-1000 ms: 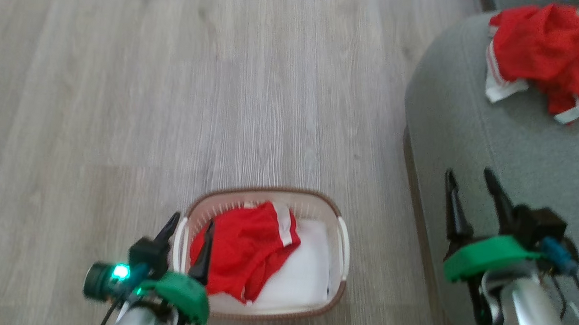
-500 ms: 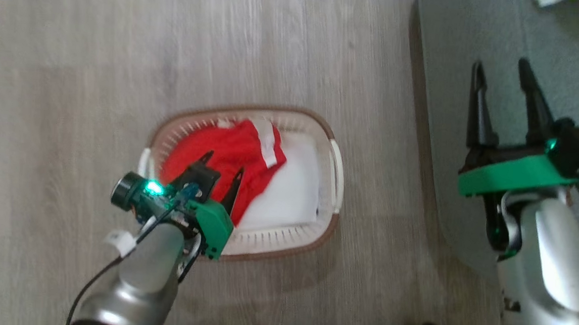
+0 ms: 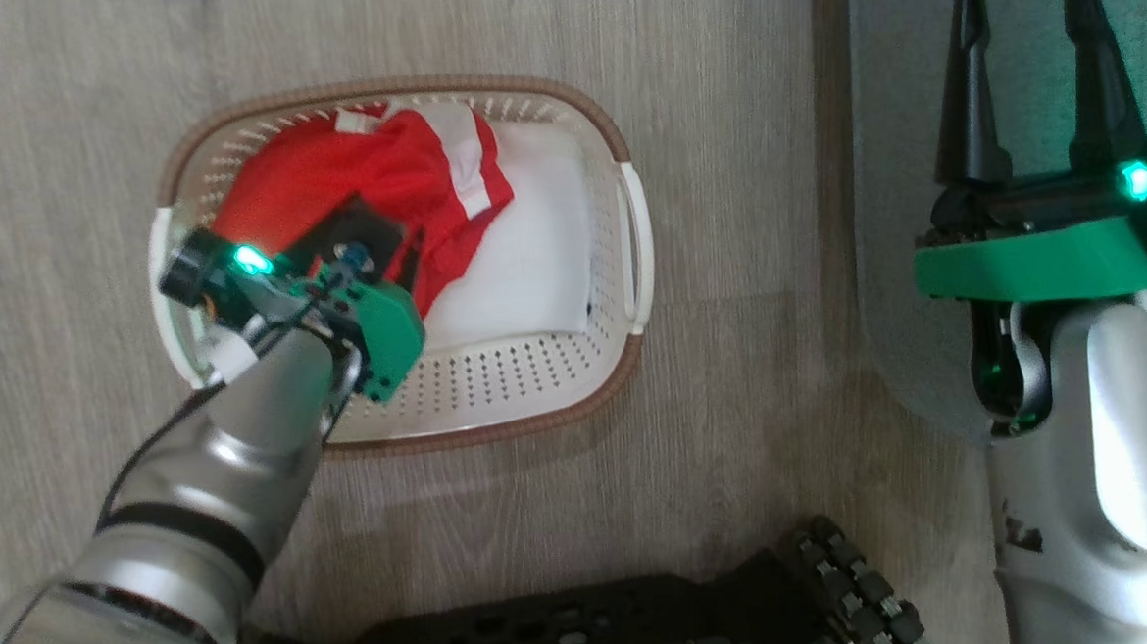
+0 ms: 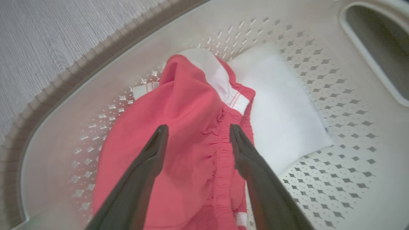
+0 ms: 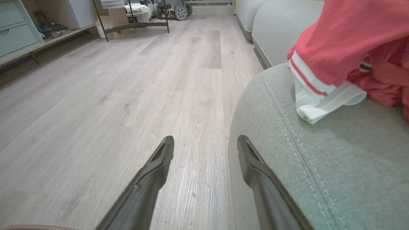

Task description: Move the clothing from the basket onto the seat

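The basket (image 3: 491, 396) is smooth cream plastic, punched with holes, its brown rim woven-looking. The red garment (image 4: 185, 127) is soft matt cloth. The seat (image 5: 335, 159) is coarse matt fabric; the floor (image 3: 77, 60) pale grained wood.

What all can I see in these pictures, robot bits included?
Basket: one, cream with brown rim and white handles, on the floor.
Garment: one, red with white trim, crumpled inside the basket.
White pad: one, white, on the basket's bottom, partly under the garment.
Seat: one, grey-green, right of the basket.
Clothing heap: one, red with white trim, on the seat; number of pieces unclear.
Floor: one, pale grey wood-look.
Drawer unit: one, teal, far across the room.
Robot base: one, black with small wheels, near the basket.
Left tool: one, dark fingers, open over the garment.
Right tool: one, dark fingers, open and empty, at the seat's edge.
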